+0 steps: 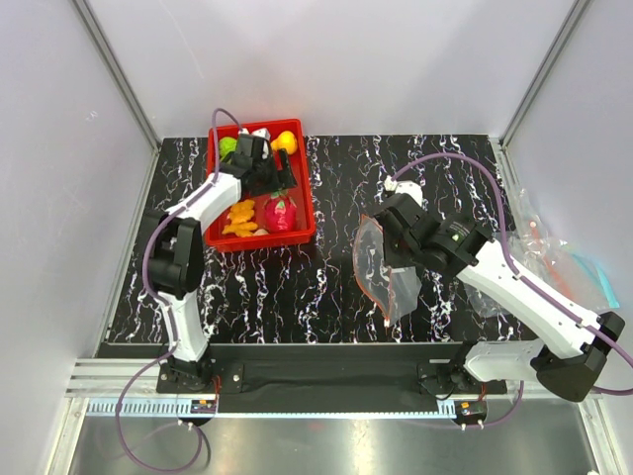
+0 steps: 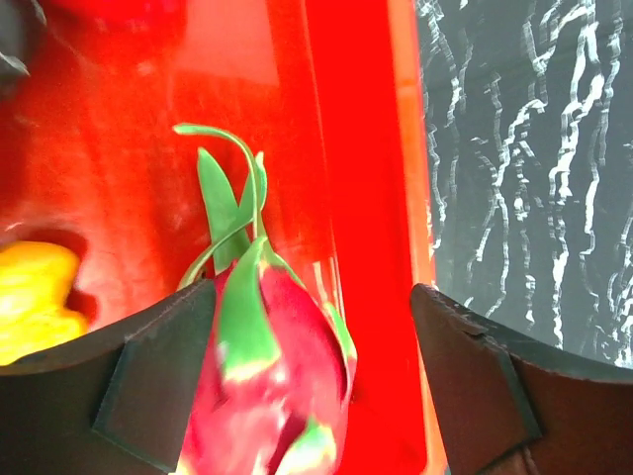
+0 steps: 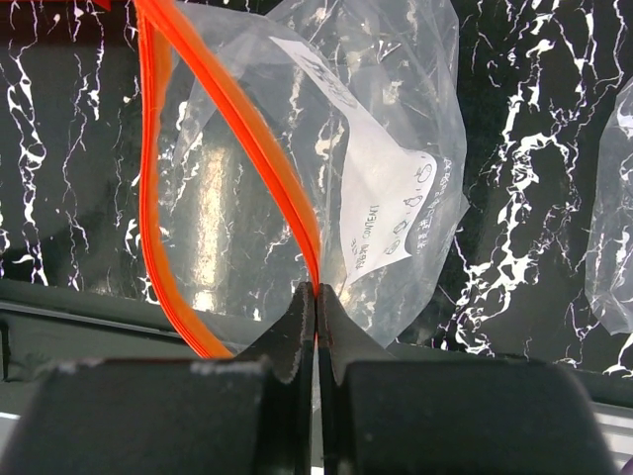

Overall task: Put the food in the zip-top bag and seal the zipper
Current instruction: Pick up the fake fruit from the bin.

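With left gripper (image 2: 316, 396) gaping astride the magenta fruit (image 2: 262, 336) and right gripper (image 3: 316, 317) pinched on the zipper (image 3: 148, 198), clamp the body, not leaves, then carry toward 3 o'clock.

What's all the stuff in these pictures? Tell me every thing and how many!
table: one, black with white veins, under everything.
tray: one, red, far left on the table.
dragon fruit: one, magenta-red with green leaves, tray's near right corner.
orange pieces: small heap, number unclear, in the tray beside the dragon fruit.
green piece: one, tray's far left corner.
yellow piece: one, tray's far right corner.
zip-top bag: one, clear with a white label, held up mid-table.
zipper: one, orange-red, along the bag's open mouth.
spare bags: pile, clear, number unclear, right of the table.
left gripper: one, black, open around the dragon fruit.
right gripper: one, black, shut on the zipper.
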Robot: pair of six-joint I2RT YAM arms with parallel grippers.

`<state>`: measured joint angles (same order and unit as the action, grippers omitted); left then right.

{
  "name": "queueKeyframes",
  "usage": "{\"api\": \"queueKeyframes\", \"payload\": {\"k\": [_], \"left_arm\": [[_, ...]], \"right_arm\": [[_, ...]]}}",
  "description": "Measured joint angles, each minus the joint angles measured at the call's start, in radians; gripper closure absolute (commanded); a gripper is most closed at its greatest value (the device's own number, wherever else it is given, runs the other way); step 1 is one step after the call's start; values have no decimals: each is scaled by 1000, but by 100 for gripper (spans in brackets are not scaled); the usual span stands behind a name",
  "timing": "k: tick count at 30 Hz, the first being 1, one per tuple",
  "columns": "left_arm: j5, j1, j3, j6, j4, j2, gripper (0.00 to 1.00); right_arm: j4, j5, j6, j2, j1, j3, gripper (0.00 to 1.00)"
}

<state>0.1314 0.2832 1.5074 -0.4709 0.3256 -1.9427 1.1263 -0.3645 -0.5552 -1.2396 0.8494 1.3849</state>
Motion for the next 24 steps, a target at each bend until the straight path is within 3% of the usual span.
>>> {"api": "queueKeyframes", "payload": {"k": [7,17,19,21,24], "left_arm": [[-50,0,156,78,104,-13,9],[-50,3,364,120,210,-287,10],[-40,4,365,117,234,-321,21],[-18,5,361,102,251,-341,42],[19,5,339,84,211,-330,63]], "right_arm": [[0,16,-3,0,0,-5,100],[0,19,-3,0,0,-5,100],[0,19,-3,0,0,-5,100],[0,19,-4,0,0,-5,100],[0,19,-8,0,0,-5,100]]}}
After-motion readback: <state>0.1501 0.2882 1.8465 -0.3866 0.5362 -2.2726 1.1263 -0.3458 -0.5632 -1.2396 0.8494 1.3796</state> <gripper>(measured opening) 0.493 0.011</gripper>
